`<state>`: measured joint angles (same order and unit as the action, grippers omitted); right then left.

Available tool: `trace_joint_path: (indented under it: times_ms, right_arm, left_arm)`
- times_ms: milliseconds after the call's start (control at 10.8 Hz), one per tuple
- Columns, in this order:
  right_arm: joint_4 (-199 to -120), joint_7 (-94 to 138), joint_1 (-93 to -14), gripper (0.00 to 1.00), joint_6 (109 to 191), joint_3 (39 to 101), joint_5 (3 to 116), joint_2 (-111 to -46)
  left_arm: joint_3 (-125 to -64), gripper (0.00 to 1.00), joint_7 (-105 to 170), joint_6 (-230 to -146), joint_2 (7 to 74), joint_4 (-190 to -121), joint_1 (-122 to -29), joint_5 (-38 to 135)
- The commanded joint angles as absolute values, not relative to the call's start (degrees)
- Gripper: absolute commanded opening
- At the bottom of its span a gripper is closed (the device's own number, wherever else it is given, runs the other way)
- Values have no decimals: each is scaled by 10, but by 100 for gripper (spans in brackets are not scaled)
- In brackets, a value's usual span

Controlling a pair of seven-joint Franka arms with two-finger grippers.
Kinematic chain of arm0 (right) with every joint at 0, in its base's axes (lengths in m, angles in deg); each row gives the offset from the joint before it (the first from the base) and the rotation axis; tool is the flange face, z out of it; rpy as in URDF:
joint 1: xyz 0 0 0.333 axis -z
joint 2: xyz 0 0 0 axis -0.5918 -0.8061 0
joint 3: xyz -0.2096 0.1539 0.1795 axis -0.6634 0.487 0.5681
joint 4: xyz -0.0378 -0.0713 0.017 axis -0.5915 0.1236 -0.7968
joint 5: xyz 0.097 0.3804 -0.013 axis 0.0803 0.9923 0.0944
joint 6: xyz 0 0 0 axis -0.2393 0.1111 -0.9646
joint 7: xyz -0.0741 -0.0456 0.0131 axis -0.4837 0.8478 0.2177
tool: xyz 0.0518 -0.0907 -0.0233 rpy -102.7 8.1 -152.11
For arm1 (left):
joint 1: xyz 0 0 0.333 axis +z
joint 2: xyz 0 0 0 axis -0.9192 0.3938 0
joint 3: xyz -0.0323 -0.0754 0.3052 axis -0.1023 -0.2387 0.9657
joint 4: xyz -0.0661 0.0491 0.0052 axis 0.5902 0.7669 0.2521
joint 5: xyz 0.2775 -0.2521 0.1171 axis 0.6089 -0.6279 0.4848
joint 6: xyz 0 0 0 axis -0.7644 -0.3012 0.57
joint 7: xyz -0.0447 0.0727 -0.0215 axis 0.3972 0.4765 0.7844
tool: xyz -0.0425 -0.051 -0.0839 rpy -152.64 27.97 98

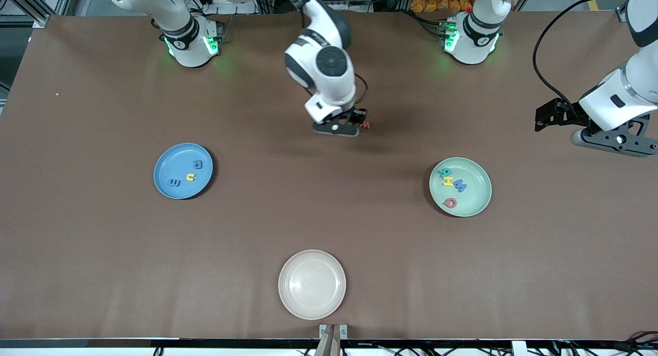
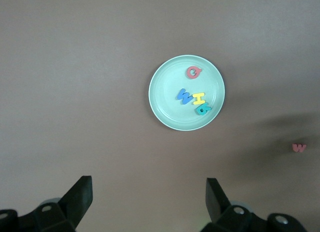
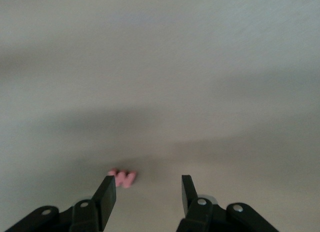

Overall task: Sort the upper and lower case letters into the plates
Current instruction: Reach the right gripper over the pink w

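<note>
Where the counter (image 1: 103,274) comes nearest the front camera, we see one cream-white plate (image 1: 312,284) with nothing in it. Farther up we count two more plates: one blue plate (image 1: 183,170) toward the right arm's end and one mint green plate (image 1: 460,187) toward the left arm's end. We count three letters in the blue plate: a blue a (image 1: 197,164), a yellow u (image 1: 190,177) and a blue m-like piece (image 1: 175,182). We count four in the green plate: a teal R (image 1: 445,172), a yellow H (image 1: 449,181), a blue W (image 1: 459,186) and a red piece (image 1: 450,203). Farther still, one red w (image 1: 365,124) lies alone on the counter. Our right gripper (image 3: 147,192) hangs low just beside it, fingers apart and grasping nothing, the letter near one fingertip. Our left gripper (image 2: 148,192) waits high over the left arm's end of the counter, released wide and empty.
</note>
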<state>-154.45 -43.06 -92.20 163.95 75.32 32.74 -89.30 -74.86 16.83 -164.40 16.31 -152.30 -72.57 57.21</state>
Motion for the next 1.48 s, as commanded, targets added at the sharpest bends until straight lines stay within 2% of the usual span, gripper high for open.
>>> trace_joint_path:
  times_ms: [0,277,370,462,1387]
  right_arm:
    - [-1483,-465,-955,61,1652,746,328,-937]
    - [-1475,-504,-979,62,1662,746,282,-953]
    - [-1474,-515,-981,72,1664,746,273,-958]
    - [-1474,-515,-982,73,1665,746,272,-959]
    - [-1448,-656,-1003,72,1689,739,230,-1018]
  left_arm:
    - [-753,100,155,-1649,154,-1529,-722,579]
    - [-753,100,155,-1649,154,-1528,-722,579]
    - [-753,100,154,-1649,154,-1528,-721,579]
    - [-753,100,154,-1649,154,-1528,-721,579]
    - [-752,100,153,-1649,154,-1528,-721,579]
